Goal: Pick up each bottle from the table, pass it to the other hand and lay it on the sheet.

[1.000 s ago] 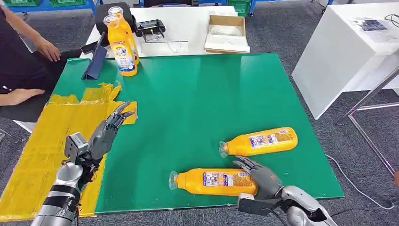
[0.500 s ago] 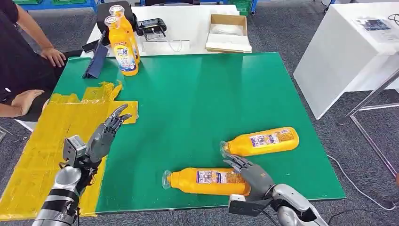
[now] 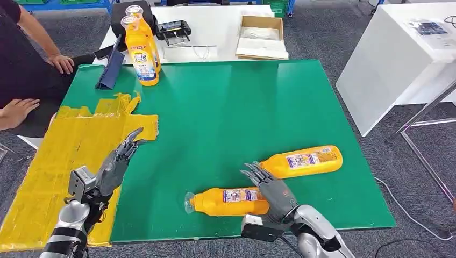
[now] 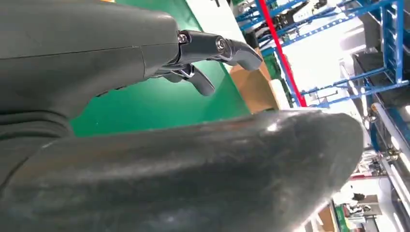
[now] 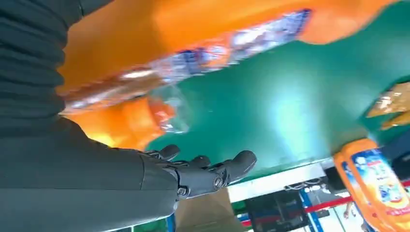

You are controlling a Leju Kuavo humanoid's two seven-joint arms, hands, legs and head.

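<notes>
Two orange bottles lie on the green mat (image 3: pixel 226 102). The near bottle (image 3: pixel 223 201) points its cap left; the far bottle (image 3: pixel 302 161) lies beyond it to the right. My right hand (image 3: pixel 270 191) rests on the near bottle's base end, fingers spread, not closed around it. In the right wrist view a labelled orange bottle (image 5: pixel 203 43) runs beside my spread fingers (image 5: pixel 208 175). My left hand (image 3: pixel 115 164) hovers open over the inner edge of the yellow sheet (image 3: pixel 48 166); its fingers (image 4: pixel 212 50) hang apart above the mat. Two more bottles (image 3: pixel 141 51) stand upright at the back left.
A person sits at the left edge, one hand (image 3: pixel 16 110) near the sheet. A dark blue folder (image 3: pixel 110 70) leans at the mat's back left corner. A white table (image 3: pixel 215 27) behind carries a cardboard box (image 3: pixel 261 37) and a black device (image 3: pixel 173 29).
My right hand has moved left and forward along the near bottle, and that bottle has slid left and turned slightly. My left hand has dropped back a little. The person's hand shifted.
</notes>
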